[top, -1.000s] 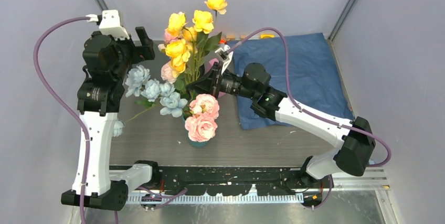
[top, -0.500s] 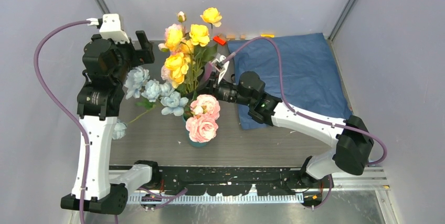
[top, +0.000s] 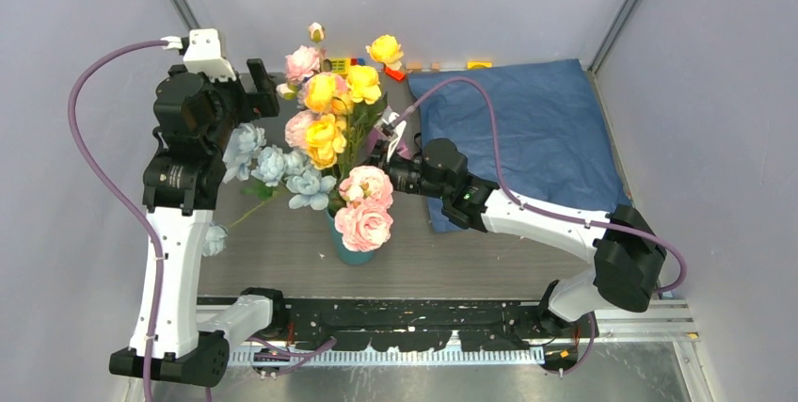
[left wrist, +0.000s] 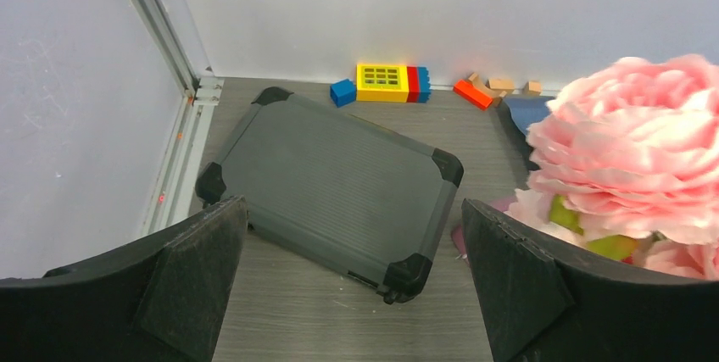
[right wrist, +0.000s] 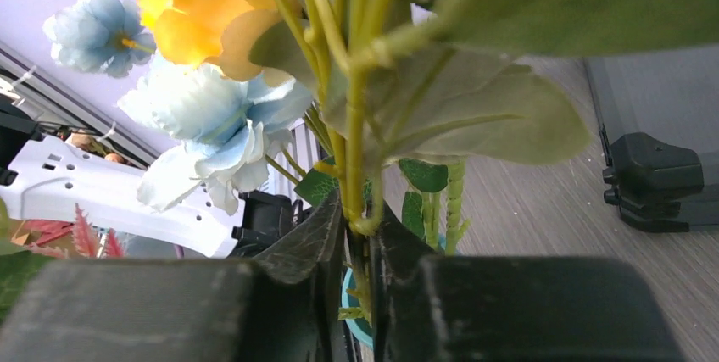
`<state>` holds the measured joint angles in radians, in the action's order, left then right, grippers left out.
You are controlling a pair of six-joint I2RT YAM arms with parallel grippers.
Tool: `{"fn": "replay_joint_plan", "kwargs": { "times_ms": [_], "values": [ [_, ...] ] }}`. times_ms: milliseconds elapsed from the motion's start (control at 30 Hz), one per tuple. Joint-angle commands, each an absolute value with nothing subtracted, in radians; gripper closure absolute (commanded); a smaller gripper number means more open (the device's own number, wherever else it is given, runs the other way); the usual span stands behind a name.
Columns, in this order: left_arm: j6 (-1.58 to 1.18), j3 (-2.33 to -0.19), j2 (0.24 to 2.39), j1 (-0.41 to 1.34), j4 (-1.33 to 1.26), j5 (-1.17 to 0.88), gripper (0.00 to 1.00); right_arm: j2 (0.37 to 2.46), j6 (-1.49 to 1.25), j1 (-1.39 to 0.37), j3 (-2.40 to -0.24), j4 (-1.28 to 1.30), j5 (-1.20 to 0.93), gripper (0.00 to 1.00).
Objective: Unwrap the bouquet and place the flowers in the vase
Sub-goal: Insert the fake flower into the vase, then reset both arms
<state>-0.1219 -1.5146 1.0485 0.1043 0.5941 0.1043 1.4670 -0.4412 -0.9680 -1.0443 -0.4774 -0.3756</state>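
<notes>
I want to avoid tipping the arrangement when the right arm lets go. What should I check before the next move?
1. Vase standing, pink flowers in it: ok.
2. Yellow flowers with stem ends inside the vase mouth: cannot tell, blooms hide it.
3. Right gripper jaws flank a green stem; clamped or loose: cannot tell.
4. Left gripper open and empty: ok.
5. Pale blue flowers seated in the vase: cannot tell.
</notes>
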Motion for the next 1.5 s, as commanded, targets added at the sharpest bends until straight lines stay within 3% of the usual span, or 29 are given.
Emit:
{"fn": "replay_joint_plan", "kwargs": {
  "times_ms": [0,600,1167,1467],
  "values": [
    [-0.103,-1.51,1.022,0.1,0.541,0.097,0.0,1.454,-0.432,-0.983,-1.037,-0.492,-0.373,0.75],
    [-0.075,-1.493,1.013,0.1,0.547,0.076,0.0,1.318,-0.323,-0.984,-1.006,-0.339,-0.248,0.28],
    [-0.068,-1.493,0.991,0.1,0.553,0.089,0.0,1.136,-0.22,-0.97,-0.956,-0.131,-0.08,0.16],
    [-0.04,-1.483,0.972,0.1,0.588,0.1,0.0,1.077,-0.257,-0.846,-0.916,-0.063,-0.107,0.13]
  ]
}}
